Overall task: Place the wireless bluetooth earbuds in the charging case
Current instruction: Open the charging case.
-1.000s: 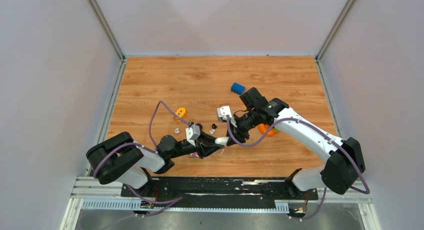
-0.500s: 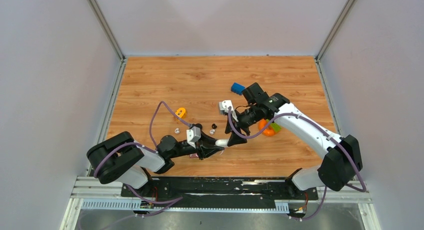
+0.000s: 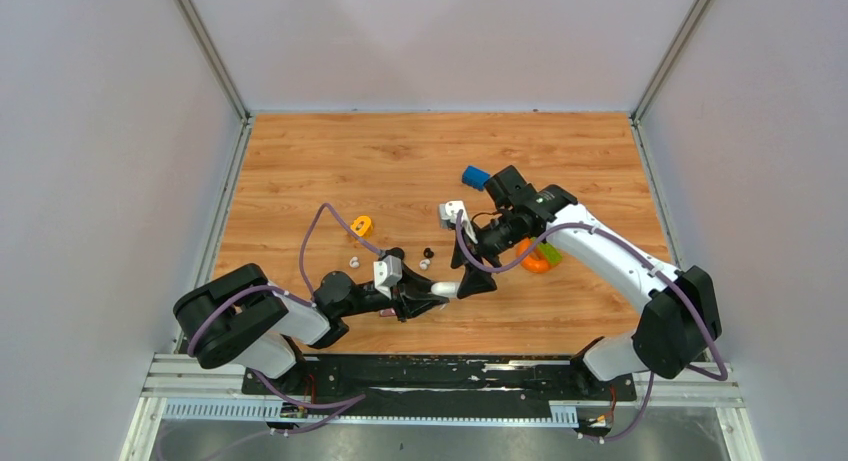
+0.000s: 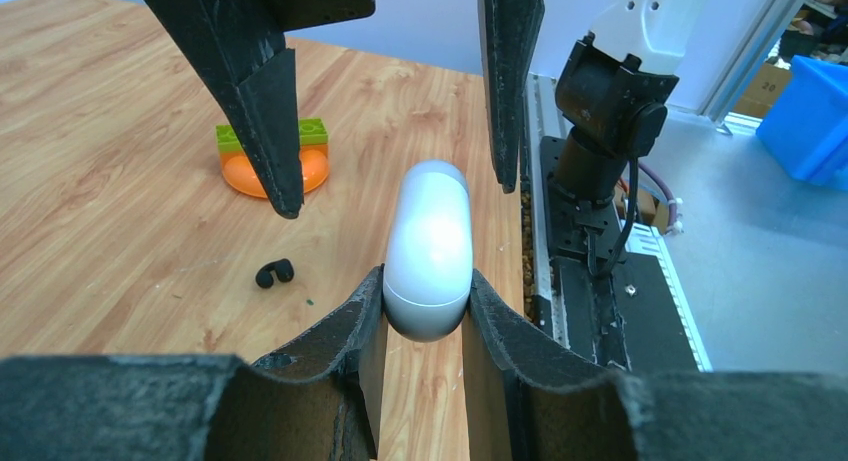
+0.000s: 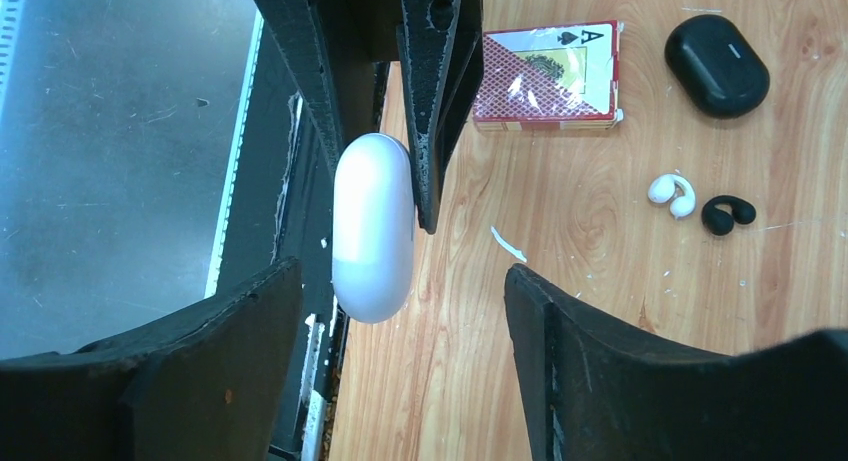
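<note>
Wood-grain tabletop. Left claw (image 4: 425, 283) clamps the closed charging case (image 4: 430, 221) by one end. Right claw (image 5: 401, 271) stands wide astride its free end. Black earbud (image 4: 274, 272) lies near the left claw's tip. Advised: steady hold, then grip beyond the seam to open the lid.

Wooden table (image 3: 400, 161) with blue block (image 3: 475, 176), orange ring (image 3: 362, 224) and black earbud (image 3: 428, 252).

Light is bright, even and diffuse in every view, casting only faint, soft shadows on the wooden table (image 3: 400, 161). A soft sheen lies on the charging case (image 4: 430, 221) between the fingers of the left gripper (image 4: 425, 286). The finger bases nearest the lens look slightly soft.
</note>
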